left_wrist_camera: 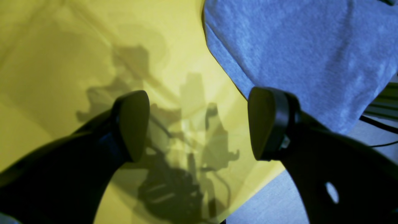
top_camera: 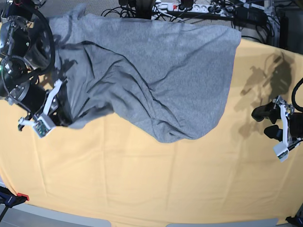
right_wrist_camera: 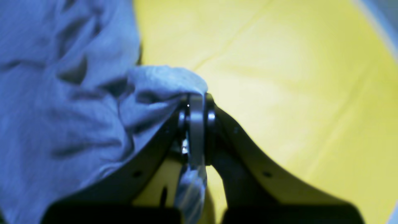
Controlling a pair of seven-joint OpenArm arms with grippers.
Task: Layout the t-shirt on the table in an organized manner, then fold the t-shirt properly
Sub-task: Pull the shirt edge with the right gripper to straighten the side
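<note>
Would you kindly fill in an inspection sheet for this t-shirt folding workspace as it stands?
Surface: table under a yellow-orange cloth, faintly creased.
Job's things: grey t-shirt lies rumpled, not flat, its far edge reaching the table's back edge.
Clutter: nothing seen on the cloth.
Grippers: right hand shut on a bunched fold of the t-shirt; left hand open over bare cloth, beside the shirt's edge.
Cables: a tangle with a power strip behind the table.
Surroundings: grey floor along the near edge.

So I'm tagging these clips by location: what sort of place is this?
Probably a robotics lab or workshop: a table under a yellow cloth, a grey t-shirt spread on it, and power strips and cables bundled along the far edge.
</note>
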